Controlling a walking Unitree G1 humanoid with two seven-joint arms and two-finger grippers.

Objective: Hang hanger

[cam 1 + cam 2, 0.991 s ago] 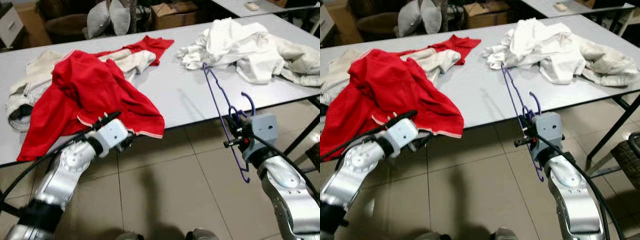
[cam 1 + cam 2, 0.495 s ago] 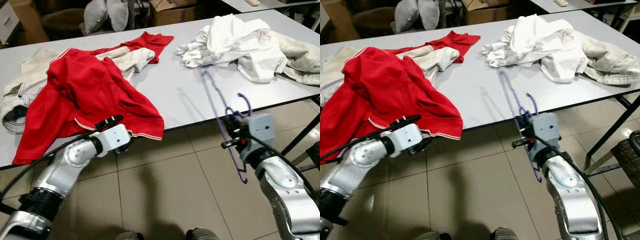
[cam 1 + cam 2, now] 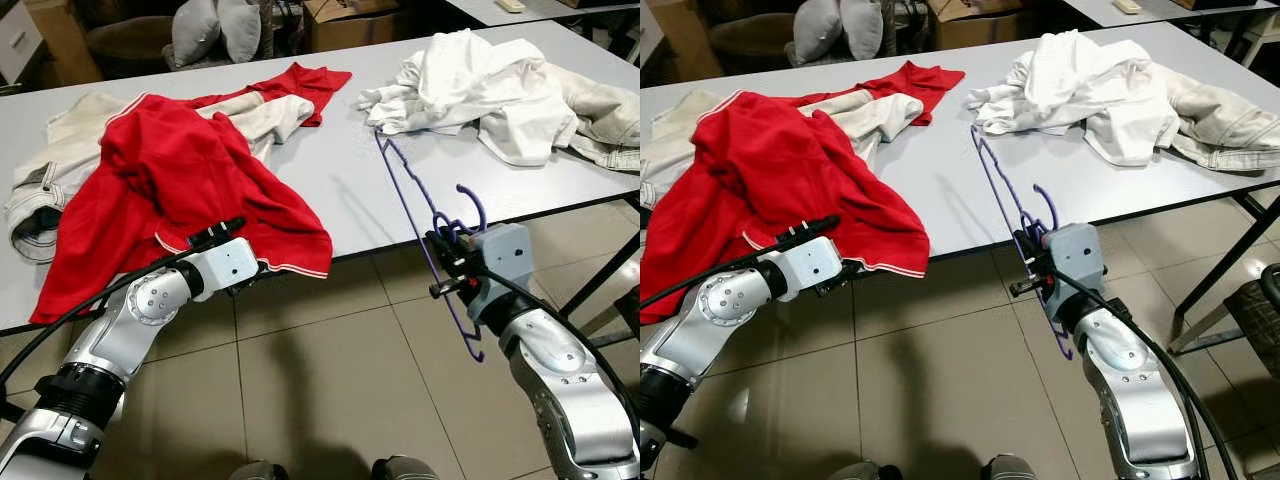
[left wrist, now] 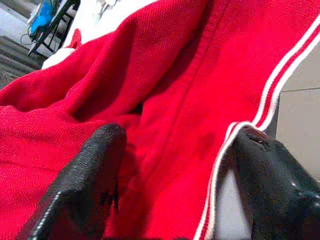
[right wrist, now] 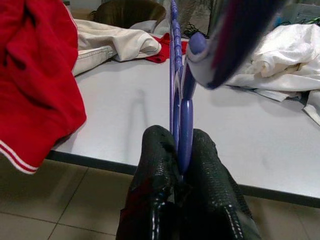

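While the right gripper (image 5: 180, 165) is held out in front of the near edge of the grey table (image 3: 340, 190), its two black fingers (image 5: 152, 160) are pressed together on a blue-purple wire hanger (image 3: 425, 235) — no gap shows between them apart from the wire itself. That hanger stands roughly on edge in the air: its hook (image 3: 468, 205) curls up just above the gripper, one end of its frame reaches forward over the tabletop toward a heap of white clothes (image 3: 480, 85), and the other end hangs below table level over the tiled floor (image 3: 330, 390). From the right wrist view the wire runs straight up out of the pinch, with the table surface beyond it.

Further left, the left gripper (image 4: 175, 180) sits at the table's front edge against the hem of a red shirt (image 3: 180, 190) with white stripes along its border. Its fingers (image 4: 90, 170) are spread wide, the striped hem lying between them, and they do not clamp the cloth.

Across the tabletop, the red shirt is draped over a cream garment (image 3: 70, 150), and a second red piece (image 3: 305, 85) lies farther back beside it. At the white heap's right end lies a beige garment (image 3: 600, 120). Behind the table stand a cardboard box (image 3: 350, 20) and a dark chair with grey cushions (image 3: 215, 30).
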